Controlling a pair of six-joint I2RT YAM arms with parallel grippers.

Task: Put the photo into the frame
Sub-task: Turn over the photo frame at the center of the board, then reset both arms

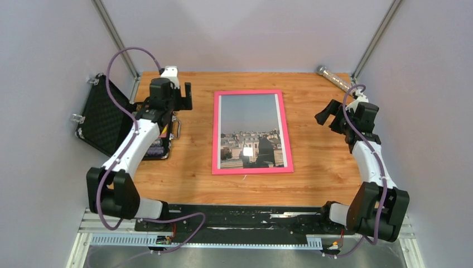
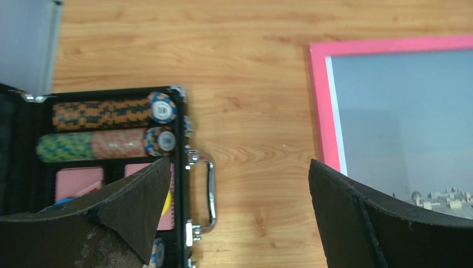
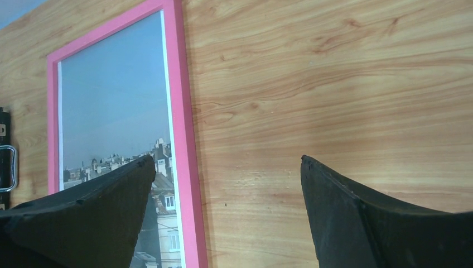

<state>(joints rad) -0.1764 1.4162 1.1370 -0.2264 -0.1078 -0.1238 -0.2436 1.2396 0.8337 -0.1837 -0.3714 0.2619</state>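
So the photo (image 1: 249, 114) is sitting inside the frame (image 1: 252, 93), both flat on the desk (image 1: 318, 162) roughly in the middle; sky end is at the far side, rooftops nearer the arm bases, with a thin white border showing just inside the pink rails. The left hand (image 2: 237, 163) has its fingers spread wide with nothing in them; it hangs above the strip of bare wood between the frame's left rail and an open black case (image 1: 103, 117); the case has rows of poker chips (image 2: 100, 113) in it and its metal handle (image 2: 209, 192) points toward the frame. The right hand (image 3: 228, 159) is spread wide and empty too, off to the frame's right over bare wood; a shiny tube (image 1: 333, 78) lies in the far right corner.
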